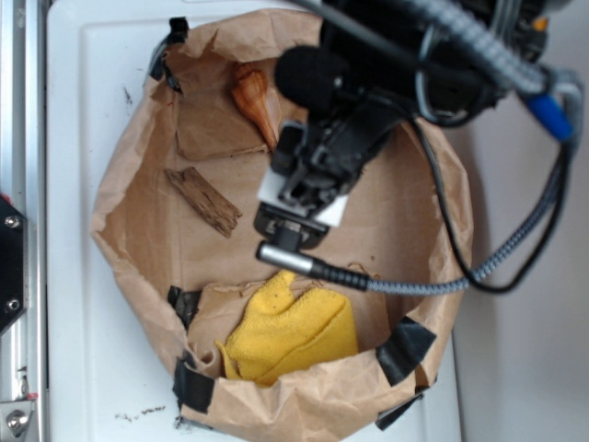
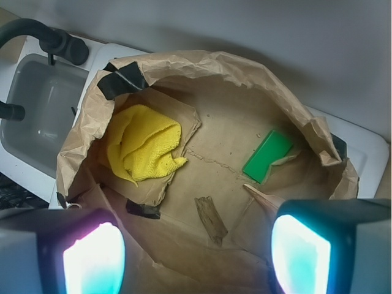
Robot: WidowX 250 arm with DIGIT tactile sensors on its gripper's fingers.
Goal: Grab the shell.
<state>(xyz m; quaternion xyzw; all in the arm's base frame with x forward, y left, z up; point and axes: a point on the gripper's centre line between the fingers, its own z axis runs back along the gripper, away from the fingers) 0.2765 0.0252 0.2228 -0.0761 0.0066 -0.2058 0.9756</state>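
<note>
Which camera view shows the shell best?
The exterior view: the shell shows nearly whole there, on the paper near the bag's upper wall. The wrist view shows only its thin pointed tip; the rest is hidden.

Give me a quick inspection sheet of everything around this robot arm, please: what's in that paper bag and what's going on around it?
Surface: white table carrying an opened brown paper bag, its rim patched with black tape.
Job's things: shell lying on the bag floor near the far wall, not gripped.
Clutter: wood piece, yellow cloth, green block, all inside the bag.
Grippers: gripper hangs above the bag floor, open, holding nothing.
Cables: braided cable loops over the bag's right rim.
Surroundings: grey sink beside the bag.
</note>
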